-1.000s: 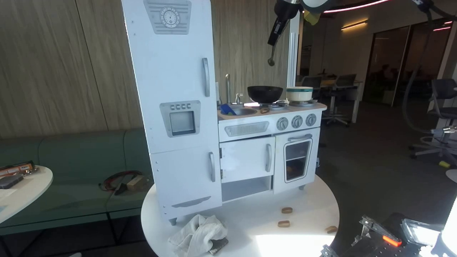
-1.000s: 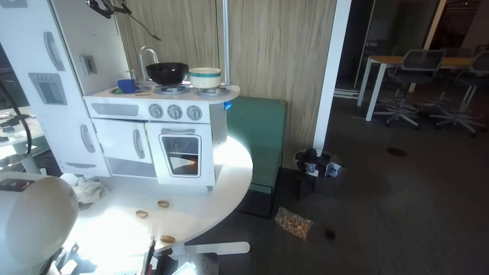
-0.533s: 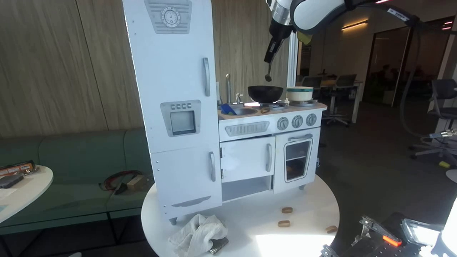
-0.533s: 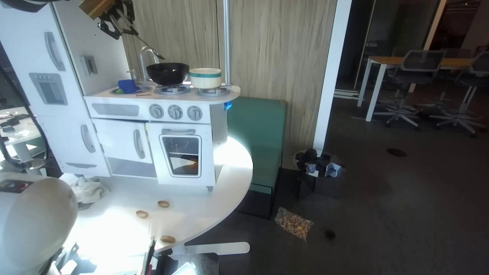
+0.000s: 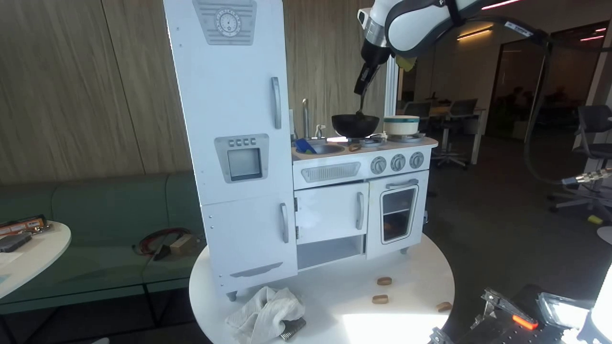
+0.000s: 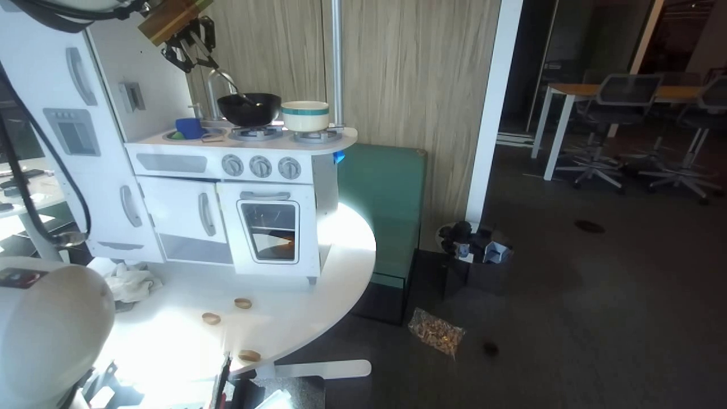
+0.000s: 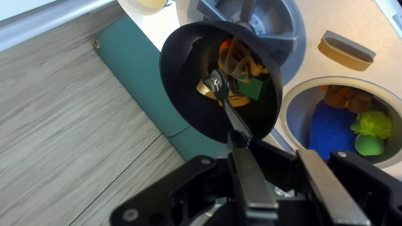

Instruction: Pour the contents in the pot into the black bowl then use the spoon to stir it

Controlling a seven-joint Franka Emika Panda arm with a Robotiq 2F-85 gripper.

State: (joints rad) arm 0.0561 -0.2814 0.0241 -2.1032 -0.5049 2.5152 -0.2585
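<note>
My gripper [image 7: 247, 142] is shut on the handle of the spoon [image 7: 236, 118]. The spoon reaches down at a slant, and its dark head lies inside the rim of the black bowl [image 7: 183, 81]. In the wrist view the head is over yellow, brown and green toy pieces [image 7: 248, 67] in the bowl; I cannot tell if it touches them. In both exterior views my gripper [image 5: 358, 92] [image 6: 211, 63] is above the black bowl [image 5: 354, 127] [image 6: 241, 115], on a burner. The pot [image 5: 400, 126] [image 6: 305, 117], pale with a teal band, stands upright on the neighbouring burner.
The sink [image 7: 290, 94] beside the bowl holds a blue cloth-like piece [image 7: 333, 130] and green and yellow items. A tan ring [image 7: 345, 55] lies on the counter. A faucet [image 5: 306, 117] and the tall white toy fridge [image 5: 239, 110] rise on the sink side.
My gripper has moved down with the spoon in it. The spoon's head has gone from well above the black bowl to inside its rim. The bowl and pot have not moved.
</note>
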